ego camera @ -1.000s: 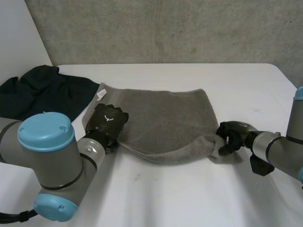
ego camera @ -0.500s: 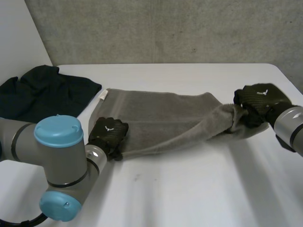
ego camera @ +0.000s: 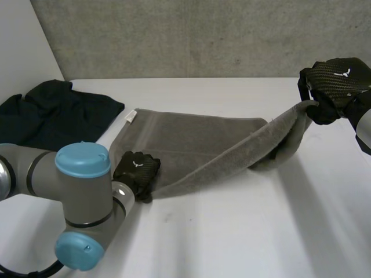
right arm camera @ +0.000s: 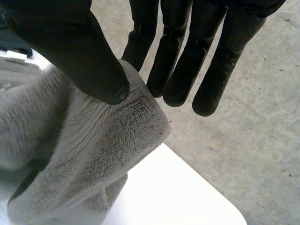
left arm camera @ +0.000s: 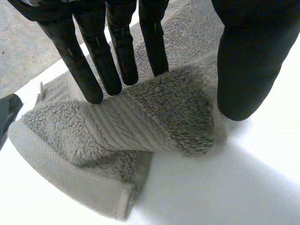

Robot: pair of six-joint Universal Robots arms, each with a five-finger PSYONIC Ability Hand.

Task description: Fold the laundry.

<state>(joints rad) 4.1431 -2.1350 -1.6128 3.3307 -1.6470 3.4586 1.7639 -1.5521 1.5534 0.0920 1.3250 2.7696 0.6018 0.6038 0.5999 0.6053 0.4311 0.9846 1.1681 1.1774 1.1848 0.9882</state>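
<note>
Two corners of the towel (ego camera: 197,145) are pinched: left robot hand (ego camera: 138,171) low, right robot hand (ego camera: 333,84) raised, apparently stretching it for folding.

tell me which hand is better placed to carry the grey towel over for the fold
Right. The right hand pinches a corner of the grey terry towel, raised off the white table and free to swing across. The left hand grips the near corner low at the table, better as anchor.
</note>
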